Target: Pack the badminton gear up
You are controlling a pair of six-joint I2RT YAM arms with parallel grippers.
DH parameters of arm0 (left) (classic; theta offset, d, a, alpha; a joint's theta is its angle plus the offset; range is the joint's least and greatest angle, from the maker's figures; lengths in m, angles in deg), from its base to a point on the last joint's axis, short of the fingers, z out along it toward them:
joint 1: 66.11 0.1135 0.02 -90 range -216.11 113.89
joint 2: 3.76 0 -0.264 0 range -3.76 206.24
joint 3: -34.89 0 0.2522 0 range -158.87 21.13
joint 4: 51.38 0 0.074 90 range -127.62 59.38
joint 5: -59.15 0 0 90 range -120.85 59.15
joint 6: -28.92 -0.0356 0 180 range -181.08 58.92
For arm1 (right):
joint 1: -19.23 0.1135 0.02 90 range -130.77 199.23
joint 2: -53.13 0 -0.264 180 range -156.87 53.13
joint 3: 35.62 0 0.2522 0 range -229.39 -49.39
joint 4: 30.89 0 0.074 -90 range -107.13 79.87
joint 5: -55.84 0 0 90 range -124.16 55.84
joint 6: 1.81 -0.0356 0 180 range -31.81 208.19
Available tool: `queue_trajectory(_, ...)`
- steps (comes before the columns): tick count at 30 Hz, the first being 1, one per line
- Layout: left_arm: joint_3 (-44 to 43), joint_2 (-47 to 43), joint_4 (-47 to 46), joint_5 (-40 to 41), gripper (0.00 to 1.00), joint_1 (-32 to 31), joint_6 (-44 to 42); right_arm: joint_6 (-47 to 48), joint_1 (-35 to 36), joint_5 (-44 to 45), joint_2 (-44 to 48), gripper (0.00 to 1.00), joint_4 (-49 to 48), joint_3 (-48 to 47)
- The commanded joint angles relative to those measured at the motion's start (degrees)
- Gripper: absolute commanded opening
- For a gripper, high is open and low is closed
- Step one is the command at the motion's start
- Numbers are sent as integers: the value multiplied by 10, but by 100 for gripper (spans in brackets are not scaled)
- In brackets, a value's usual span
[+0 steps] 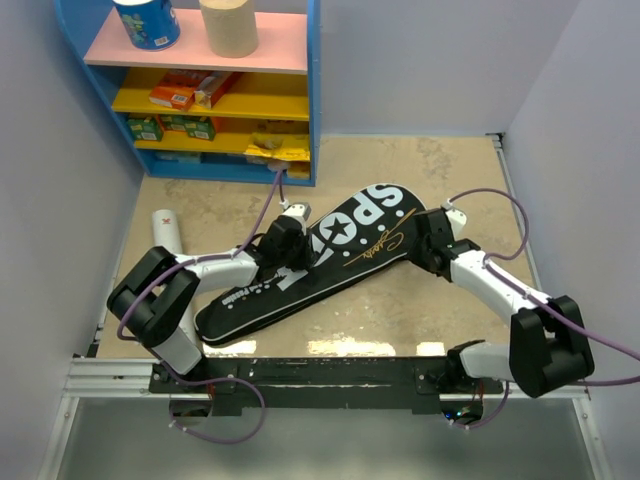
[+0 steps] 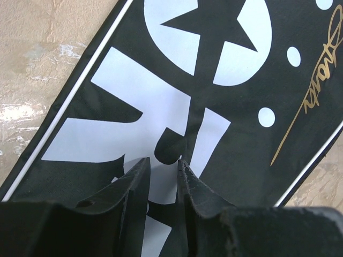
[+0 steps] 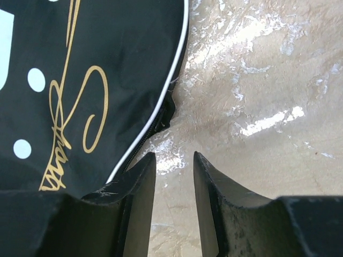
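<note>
I see the black bag (image 1: 350, 255) lying flat on the table (image 1: 440, 170), slanting from near left to far right, with its big white letters facing up. My left gripper (image 2: 163, 160) is over the middle of the bag, right above the white letters. Its two fingers are only a little way apart, with a thin gap between them. The tips look like they are down on the cloth, but I cannot tell if they have pinched any of it. My right gripper (image 3: 174, 155) is at the right edge of the bag, by the white trim and the zipper. Its fingers are a little apart too, with bare table showing between them and nothing held. One finger (image 3: 140, 182) sits over the bag's edge and the other is over the table. The white tube (image 1: 165, 232) lies on the left, partly hidden by my left arm. A blue shelf (image 1: 312, 100) stands at the far left.
</note>
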Motion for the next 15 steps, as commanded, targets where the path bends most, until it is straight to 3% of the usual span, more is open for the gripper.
queue_trajectory(1, 20, 10, -16, -6, 31, 1, -6, 0, -2, 13, -18, 37, -32, -27)
queue_trajectory(15, 21, 20, -18, -3, 31, 1, -12, -15, -9, 19, -61, 31, -75, -28)
